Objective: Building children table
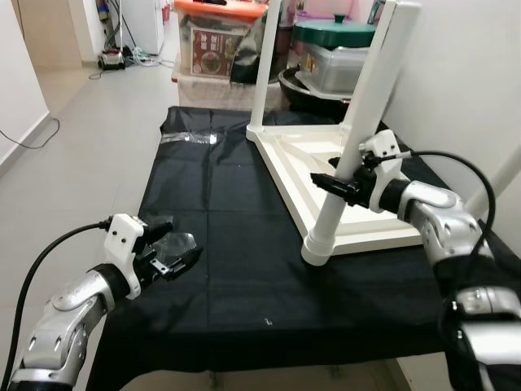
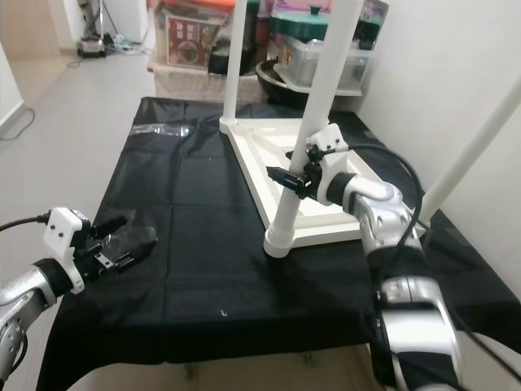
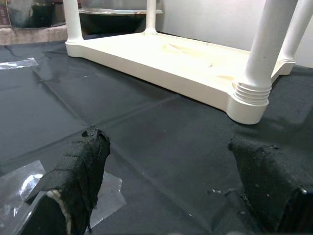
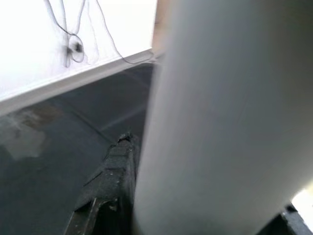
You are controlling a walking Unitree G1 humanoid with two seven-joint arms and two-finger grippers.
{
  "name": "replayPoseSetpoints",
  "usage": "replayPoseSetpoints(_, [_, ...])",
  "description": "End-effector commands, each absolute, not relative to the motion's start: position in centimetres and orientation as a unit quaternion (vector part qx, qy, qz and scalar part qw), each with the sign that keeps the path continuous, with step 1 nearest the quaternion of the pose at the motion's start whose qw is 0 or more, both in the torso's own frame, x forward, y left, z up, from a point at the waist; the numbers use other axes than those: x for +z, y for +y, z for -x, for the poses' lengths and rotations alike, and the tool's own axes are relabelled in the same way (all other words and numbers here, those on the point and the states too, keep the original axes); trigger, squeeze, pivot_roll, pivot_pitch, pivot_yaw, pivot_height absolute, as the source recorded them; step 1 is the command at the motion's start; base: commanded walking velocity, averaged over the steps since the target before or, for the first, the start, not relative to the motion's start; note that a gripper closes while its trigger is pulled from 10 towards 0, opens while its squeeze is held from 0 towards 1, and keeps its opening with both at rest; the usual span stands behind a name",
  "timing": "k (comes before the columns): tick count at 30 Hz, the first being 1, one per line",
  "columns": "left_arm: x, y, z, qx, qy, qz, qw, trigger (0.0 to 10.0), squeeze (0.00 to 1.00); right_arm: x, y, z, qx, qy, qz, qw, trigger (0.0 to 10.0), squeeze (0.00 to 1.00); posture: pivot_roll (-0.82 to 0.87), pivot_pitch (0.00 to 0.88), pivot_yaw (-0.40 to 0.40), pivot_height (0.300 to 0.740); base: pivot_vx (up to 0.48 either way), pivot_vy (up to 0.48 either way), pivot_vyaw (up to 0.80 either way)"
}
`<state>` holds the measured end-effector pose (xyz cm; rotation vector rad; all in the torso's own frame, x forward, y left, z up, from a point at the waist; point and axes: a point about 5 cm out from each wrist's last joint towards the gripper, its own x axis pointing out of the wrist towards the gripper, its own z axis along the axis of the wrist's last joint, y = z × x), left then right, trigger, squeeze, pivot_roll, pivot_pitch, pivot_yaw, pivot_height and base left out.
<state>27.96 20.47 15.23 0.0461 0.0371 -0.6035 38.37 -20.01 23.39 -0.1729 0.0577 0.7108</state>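
Observation:
A white children's table (image 1: 368, 235) lies upside down on a black cloth (image 1: 236, 277), with its legs pointing up. My right gripper (image 1: 338, 186) is shut on the near leg (image 1: 365, 98), a little above its threaded base (image 1: 317, 248); in the right wrist view that leg (image 4: 225, 117) sits against one black finger (image 4: 110, 191). My left gripper (image 1: 175, 259) hovers open over the cloth's near left part, just above a clear plastic wrapper (image 1: 181, 242). In the left wrist view its fingers (image 3: 73, 186) stand wide apart with nothing between them.
A second leg (image 1: 267, 65) rises at the table's far corner and a third (image 2: 476, 142) near the right wall. Storage boxes, one orange-lidded (image 1: 218, 37) and one green-lidded (image 1: 334, 49), stand behind. Another clear film (image 1: 191, 137) lies far left on the cloth. Tiled floor lies left.

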Motion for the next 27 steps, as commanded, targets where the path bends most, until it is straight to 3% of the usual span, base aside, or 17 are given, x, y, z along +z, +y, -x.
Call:
replayPoseSetpoints(1, [14.8,20.2,-27.9,-0.300,0.027,-0.021,0.953,10.0,0.00,22.7,-20.4,-38.9,0.310,0.043,0.084,0.946,0.0,0.00,0.12,0.000,-0.161,0.740,0.000,0.000,0.00])
replayPoseSetpoints(2, [14.8,20.2,-27.9,-0.300,0.027,-0.021,0.953,10.0,0.00,22.7,-20.4,-38.9,0.310,0.043,0.084,0.946,0.0,0.00,0.12,0.000,-0.161,0.740,0.000,0.000,0.00])
replayPoseSetpoints(4, [14.8,20.3,-27.8,-0.299,0.027,-0.021,0.954,10.0,0.00,22.6,-21.5,-39.8,0.200,0.039,0.045,0.978,0.0,0.00,0.12,0.000,-0.162,0.740,0.000,0.000,0.00])
replayPoseSetpoints(6, [14.8,20.3,-27.8,-0.299,0.027,-0.021,0.954,10.0,0.00,22.6,-21.5,-39.8,0.200,0.039,0.045,0.978,0.0,0.00,0.12,0.000,-0.162,0.740,0.000,0.000,0.00])
replayPoseSetpoints(7, [14.8,20.4,-27.7,-0.299,0.028,-0.020,0.954,10.0,0.00,22.1,-22.3,-40.1,0.113,0.054,0.031,0.992,0.0,0.00,0.12,0.000,-0.162,0.740,0.000,0.000,0.00])
replayPoseSetpoints(8, [14.8,20.4,-27.7,-0.299,0.028,-0.020,0.954,10.0,0.00,22.1,-22.3,-40.1,0.113,0.054,0.031,0.992,0.0,0.00,0.12,0.000,-0.162,0.740,0.000,0.000,0.00])
replayPoseSetpoints(9, [14.8,20.4,-27.7,-0.299,0.028,-0.020,0.954,10.0,0.00,20.8,-23.6,-39.9,-0.027,0.078,0.009,0.997,0.0,0.00,0.12,0.000,-0.159,0.740,0.000,0.000,0.00])
replayPoseSetpoints(12, [14.8,20.5,-27.7,-0.300,0.028,-0.020,0.953,10.0,0.00,19.9,-24.5,-39.4,-0.120,0.098,0.000,0.988,0.0,0.00,0.11,0.000,-0.159,0.740,0.000,0.000,0.00])
replayPoseSetpoints(13, [14.8,20.5,-27.6,-0.300,0.028,-0.019,0.953,10.0,0.00,18.1,-23.2,-38.6,-0.165,0.113,-0.002,0.980,0.0,0.00,0.11,0.000,-0.150,0.740,0.000,0.000,0.00])
replayPoseSetpoints(14, [14.8,20.5,-27.7,-0.300,0.029,-0.019,0.953,10.0,0.00,15.8,-18.5,-36.6,-0.160,0.117,-0.027,0.980,0.0,0.00,0.11,0.000,-0.141,0.740,0.000,0.000,0.00])
replayPoseSetpoints(15, [14.8,20.5,-27.7,-0.300,0.029,-0.019,0.953,10.0,0.00,15.8,-18.5,-36.6,-0.160,0.117,-0.027,0.980,0.0,0.00,0.11,0.000,-0.141,0.740,0.000,0.000,0.00])
replayPoseSetpoints(17, [14.7,20.5,-27.8,-0.301,0.031,-0.022,0.953,10.0,0.00,14.9,-13.4,-35.2,-0.091,0.123,-0.060,0.986,0.0,0.00,0.12,0.000,-0.134,0.740,0.000,0.000,0.00])
replayPoseSetpoints(21, [14.6,20.4,-27.8,-0.304,0.034,-0.022,0.952,10.0,0.00,15.4,-12.4,-35.4,-0.076,0.119,-0.066,0.988,0.0,0.00,0.11,0.000,-0.135,0.740,0.000,0.000,0.00])
replayPoseSetpoints(22, [14.6,20.4,-27.8,-0.305,0.035,-0.022,0.952,10.0,0.00,16.0,-12.2,-35.6,-0.068,0.109,-0.060,0.990,3.1,0.00,0.11,0.000,-0.135,0.740,0.000,0.000,0.00])
replayPoseSetpoints(23, [14.6,20.4,-27.8,-0.305,0.035,-0.022,0.952,10.0,0.00,16.0,-12.2,-35.6,-0.068,0.109,-0.060,0.990,3.1,0.00,0.11,0.000,-0.135,0.740,0.000,0.000,0.00])
replayPoseSetpoints(24, [14.6,20.4,-27.8,-0.305,0.034,-0.020,0.951,10.0,0.00,16.8,-11.8,-35.9,-0.046,0.105,-0.059,0.992,10.0,0.00,0.11,0.000,-0.141,0.740,0.000,0.000,0.00])
replayPoseSetpoints(27, [14.6,20.4,-27.7,-0.303,0.031,-0.017,0.952,10.0,0.00,19.3,-11.5,-36.4,0.023,0.075,-0.055,0.995,10.0,0.00,0.10,0.000,-0.145,0.740,0.000,0.000,0.00])
